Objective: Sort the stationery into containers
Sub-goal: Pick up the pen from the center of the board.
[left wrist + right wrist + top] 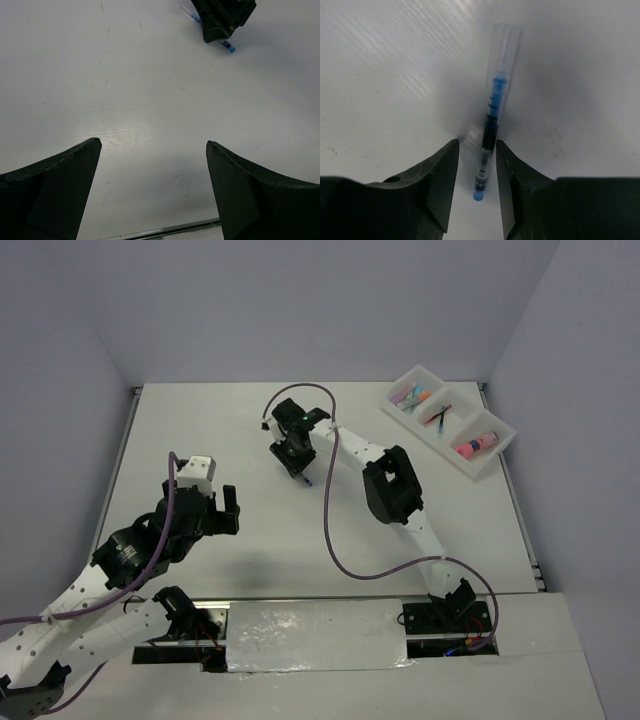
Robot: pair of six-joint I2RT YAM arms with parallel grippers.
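A thin blue pen (pixel 492 115) with a clear cap lies flat on the white table. My right gripper (pixel 477 145) is lowered over it. Its jaws straddle the pen's rear end, narrowly apart, with a gap left of the pen. In the top view the right gripper (pixel 297 468) stands at the table's middle, the pen (pixel 307 481) just showing under it. The white tray (pixel 425 440) sits at the far right. It holds pastel highlighters (pixel 413 397), thin pens (pixel 438 417) and a pink-and-orange marker (pixel 475 444), one kind per compartment. My left gripper (pixel 218 506) is open and empty over bare table.
The left wrist view shows the right gripper (pixel 220 20) and the pen's ends (pixel 229 47) at its top edge, with my left gripper (pixel 154 142) wide open below. A metal rail (pixel 127 445) borders the table's left side.
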